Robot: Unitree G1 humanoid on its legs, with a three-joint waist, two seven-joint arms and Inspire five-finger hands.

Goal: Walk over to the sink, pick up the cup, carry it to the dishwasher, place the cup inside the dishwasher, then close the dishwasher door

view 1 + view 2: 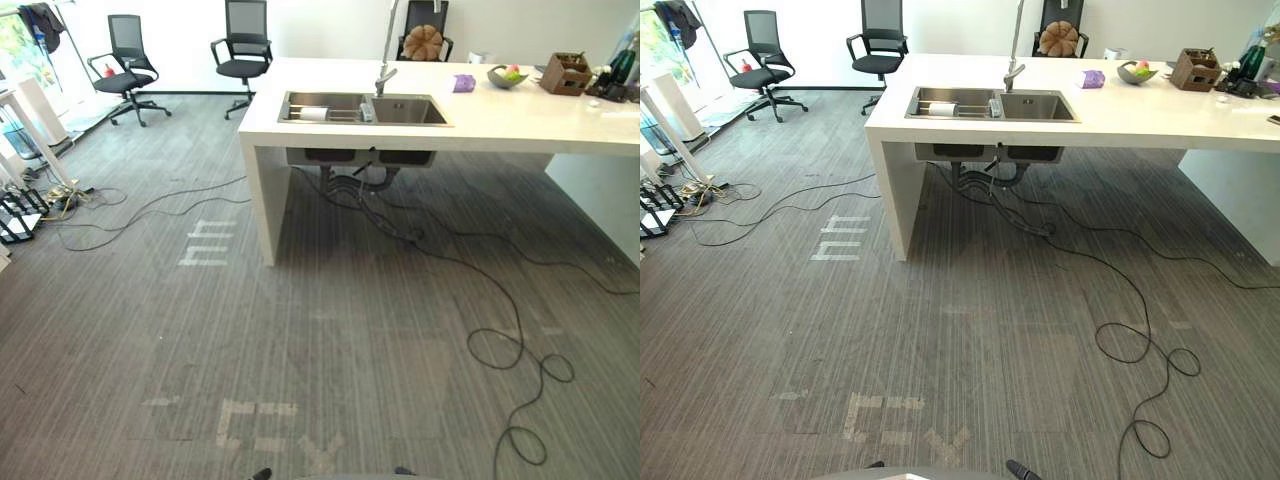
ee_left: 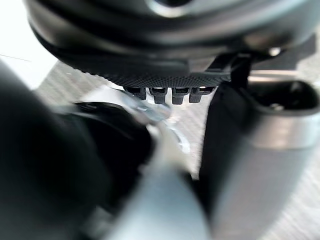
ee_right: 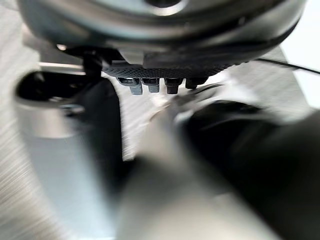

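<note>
Left hand (image 2: 170, 70): seen in its own wrist view, hanging over the floor. It is open. Nothing is seen held.
Right hand (image 3: 165, 62): seen in its own wrist view, likewise over the floor. It is open. Nothing is seen held.
Floor (image 1: 350, 330): grey striped carpet between the robot and the counter, with pale tape marks (image 1: 255, 420) near the robot.
Counter (image 1: 520, 120): white, well apart from the robot, its end panel toward the left.
Sink (image 1: 410, 110): two steel basins set in the counter top near its left end, with a tap (image 1: 386, 75) behind the divider.
Cup (image 1: 313, 113): probably the white cylinder lying in the left basin. It is too small to confirm.
Other counter items: purple item (image 1: 464, 83), bowl (image 1: 506, 76) and wooden box (image 1: 566, 72), all to the right of the sink.
Background: office chairs (image 1: 243, 45) by the far wall.
Dishwasher: its position cannot be told from here.
Step in hand (judgement): the walk to the sink, with most of the approach still ahead.
Done (judgement): nothing yet.
Left to do (judgement): reach the sink, pick up the cup, carry it to the dishwasher, place it inside, close the door.
</note>
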